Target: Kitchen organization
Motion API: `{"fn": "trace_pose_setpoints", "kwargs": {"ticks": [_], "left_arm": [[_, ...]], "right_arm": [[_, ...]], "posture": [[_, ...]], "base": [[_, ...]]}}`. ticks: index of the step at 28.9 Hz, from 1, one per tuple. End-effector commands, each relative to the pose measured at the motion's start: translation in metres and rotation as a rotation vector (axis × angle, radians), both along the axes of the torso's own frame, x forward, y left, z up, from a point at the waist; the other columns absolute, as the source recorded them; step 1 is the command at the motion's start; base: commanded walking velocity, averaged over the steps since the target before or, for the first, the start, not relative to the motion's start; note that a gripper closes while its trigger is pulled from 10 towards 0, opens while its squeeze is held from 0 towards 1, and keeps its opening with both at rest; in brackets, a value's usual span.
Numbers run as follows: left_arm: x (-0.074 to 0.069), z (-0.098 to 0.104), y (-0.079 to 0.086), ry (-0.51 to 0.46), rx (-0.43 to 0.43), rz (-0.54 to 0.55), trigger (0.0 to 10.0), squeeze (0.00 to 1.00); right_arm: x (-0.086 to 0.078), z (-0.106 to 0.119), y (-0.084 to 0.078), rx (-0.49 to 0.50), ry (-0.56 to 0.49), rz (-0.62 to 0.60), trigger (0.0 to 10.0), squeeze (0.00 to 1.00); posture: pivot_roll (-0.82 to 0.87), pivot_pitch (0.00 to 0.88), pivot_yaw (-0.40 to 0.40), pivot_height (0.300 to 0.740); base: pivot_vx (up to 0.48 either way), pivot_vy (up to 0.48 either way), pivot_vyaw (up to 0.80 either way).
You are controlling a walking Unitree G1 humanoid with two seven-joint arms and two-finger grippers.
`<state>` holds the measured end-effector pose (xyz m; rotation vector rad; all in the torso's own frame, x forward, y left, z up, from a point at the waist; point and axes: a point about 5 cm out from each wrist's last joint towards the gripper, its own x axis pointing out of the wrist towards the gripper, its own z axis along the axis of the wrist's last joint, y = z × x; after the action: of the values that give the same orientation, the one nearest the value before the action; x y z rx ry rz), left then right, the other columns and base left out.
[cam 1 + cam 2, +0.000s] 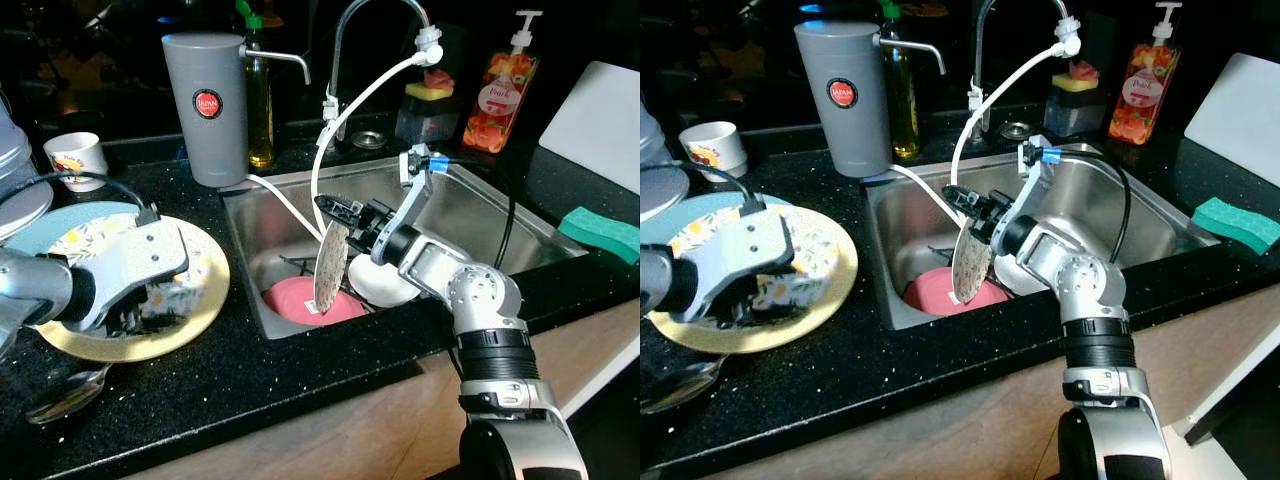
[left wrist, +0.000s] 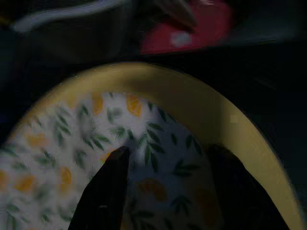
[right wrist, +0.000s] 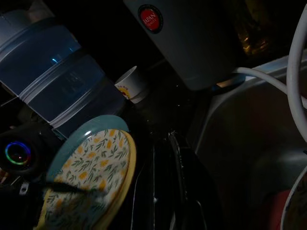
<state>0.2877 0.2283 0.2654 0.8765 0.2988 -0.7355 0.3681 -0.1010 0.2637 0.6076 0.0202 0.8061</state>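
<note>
Plates are what I'm sorting: nearest me on the left counter sits a round yellow-rimmed plate with an orange-and-leaf print (image 1: 195,300), and my left gripper (image 1: 130,310) hovers low over it, its two black fingers (image 2: 108,191) spread apart above the printed face and gripping nothing. A metal spoon (image 1: 65,393) lies just nearer on the black speckled counter (image 1: 300,380), close enough to get knocked if I swing carelessly. Further right, over the stainless steel sink (image 1: 480,215), my right gripper (image 1: 345,215) is shut and empty just above a speckled grey plate (image 1: 328,265), standing on edge above a round pink plate (image 1: 295,298) and a white bowl (image 1: 385,285) in the basin. My worry is that unheld plate: I judge the wet plate could pivot or slip and crack onto the dishes below. The white hose (image 1: 345,125) from the tap runs just beside the wrist and might snag. Beyond stands a tall grey canister (image 1: 205,105).
</note>
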Motion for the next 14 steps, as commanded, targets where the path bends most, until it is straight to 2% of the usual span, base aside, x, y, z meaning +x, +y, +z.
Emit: {"fn": "trace_pose_setpoints", "kwargs": {"ticks": [1, 3, 7, 8, 9, 10, 11, 14], "left_arm": [[0.008, 0.0, 0.003, -0.061, 0.008, 0.044, 10.0, 0.0], [0.013, 0.004, 0.003, -0.117, -0.025, 0.074, 10.0, 0.0], [0.026, 0.022, 0.002, -0.269, -0.181, 0.156, 10.0, 0.0], [0.026, 0.022, 0.002, -0.269, -0.181, 0.156, 10.0, 0.0], [0.031, 0.029, 0.002, -0.341, -0.256, 0.194, 10.0, 0.0], [0.033, 0.033, 0.003, -0.375, -0.283, 0.223, 10.0, 0.0], [0.036, 0.037, 0.006, -0.41, -0.316, 0.271, 10.0, 0.0], [0.042, 0.043, 0.026, -0.477, -0.396, 0.51, 10.0, 0.0]], "right_arm": [[0.001, 0.0, 0.0, 0.001, 0.003, 0.0, 10.0, 0.0], [0.001, 0.0, 0.0, 0.002, 0.003, 0.0, 10.0, 0.0], [0.001, 0.001, 0.0, 0.005, -0.001, 0.0, 10.0, 0.0], [0.001, 0.001, 0.0, 0.005, -0.001, 0.0, 10.0, 0.0], [0.001, 0.002, 0.0, 0.006, -0.002, 0.001, 10.0, 0.0], [0.001, 0.002, 0.0, 0.007, -0.003, 0.001, 10.0, 0.0], [0.001, 0.002, 0.001, 0.007, -0.003, 0.003, 10.0, 0.0], [0.0, 0.002, 0.002, 0.007, -0.004, 0.01, 10.0, 0.0]], "posture": [[0.08, 0.064, 0.003, 0.74], [0.08, 0.064, 0.003, 0.74], [0.08, 0.064, 0.003, 0.74], [0.08, 0.064, 0.003, 0.74], [0.08, 0.064, 0.003, 0.74], [0.08, 0.064, 0.003, 0.74], [0.08, 0.056, 0.002, 0.74], [0.08, 0.056, 0.002, 0.74]], "base": [[0.0, 0.0, 0.0], [0.0, 0.0, 0.0], [0.0, 0.0, 0.0], [0.0, 0.0, 0.0], [0.0, 0.0, 0.0], [0.0, 0.0, 0.0], [0.0, 0.0, 0.0], [0.0, 0.0, 0.0]]}}
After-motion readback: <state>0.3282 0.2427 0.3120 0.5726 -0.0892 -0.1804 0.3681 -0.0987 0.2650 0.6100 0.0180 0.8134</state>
